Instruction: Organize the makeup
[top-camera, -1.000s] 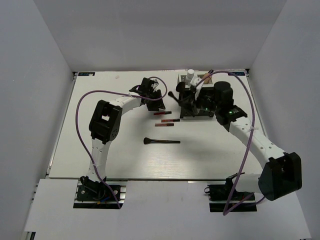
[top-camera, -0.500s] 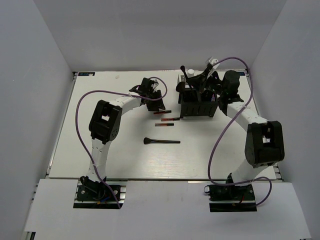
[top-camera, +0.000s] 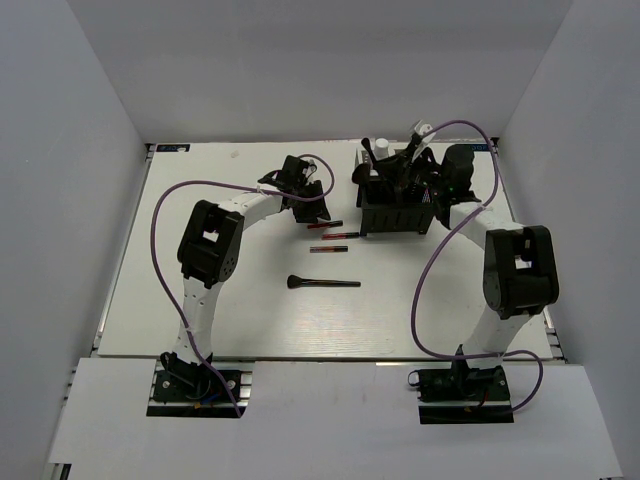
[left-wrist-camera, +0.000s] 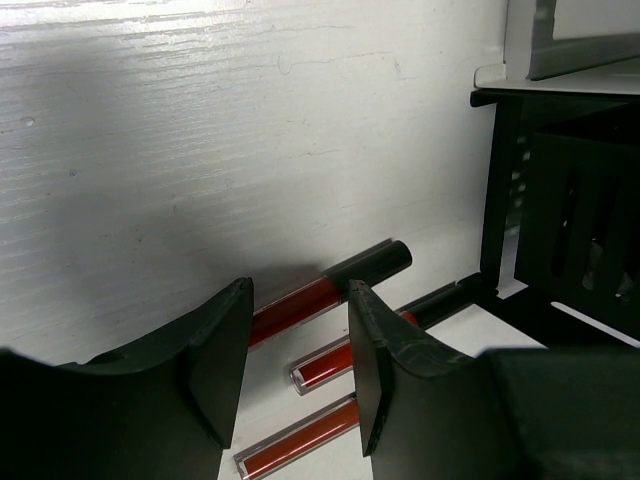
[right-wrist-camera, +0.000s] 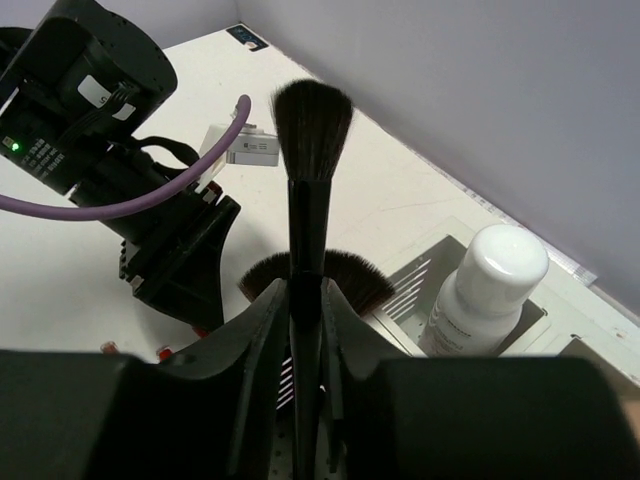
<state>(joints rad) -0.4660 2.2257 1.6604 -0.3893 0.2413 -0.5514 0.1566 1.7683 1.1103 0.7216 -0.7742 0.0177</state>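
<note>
While a slim red lip gloss tube is straddled by the spread left gripper (left-wrist-camera: 298, 295), a black fluffy brush (right-wrist-camera: 309, 190) is pinched by the right gripper (right-wrist-camera: 304, 305).

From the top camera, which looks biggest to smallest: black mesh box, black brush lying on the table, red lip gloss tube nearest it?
Largest: black mesh box.
Then the black brush lying on the table.
Smallest: red lip gloss tube nearest it.

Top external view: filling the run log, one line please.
right fingers: shut on brush, upright | left fingers: open over red lip gloss tubes | second brush: on table
</note>
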